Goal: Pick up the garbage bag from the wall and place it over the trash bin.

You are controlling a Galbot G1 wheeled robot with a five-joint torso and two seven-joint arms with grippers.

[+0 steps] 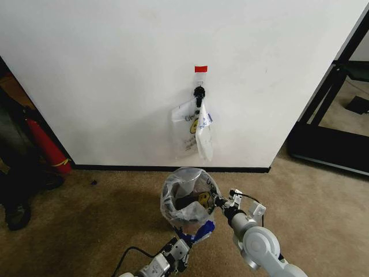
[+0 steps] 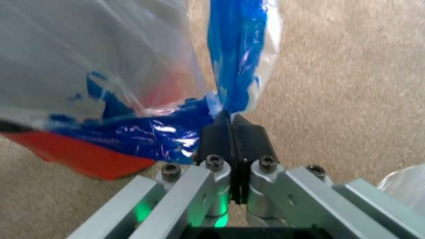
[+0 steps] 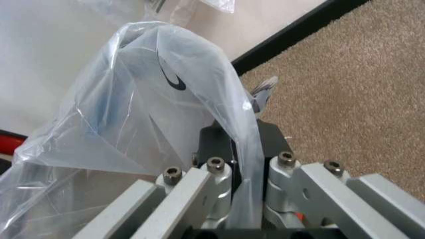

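A translucent garbage bag (image 1: pixel 185 183) is draped over the trash bin (image 1: pixel 180 212) on the carpet in front of the wall (image 1: pixel 115 75). My left gripper (image 1: pixel 189 238) is at the bin's near side, shut on a blue patch of the bag (image 2: pixel 234 59); the fingertips (image 2: pixel 219 130) are pressed together and the bin's red base (image 2: pixel 79 155) lies beside them. My right gripper (image 1: pixel 220 202) is at the bin's right rim, shut on a strip of the bag (image 3: pixel 242 134). More bags (image 1: pixel 195 131) hang from the black hook (image 1: pixel 199 92) under a red tape mark (image 1: pixel 200 68).
A red fire extinguisher (image 1: pixel 47 147) leans at the wall's left end beside dark objects. A black metal frame (image 1: pixel 326 115) stands to the right. A black baseboard (image 1: pixel 173 169) runs along the wall. Beige carpet (image 1: pixel 104 219) lies open around the bin.
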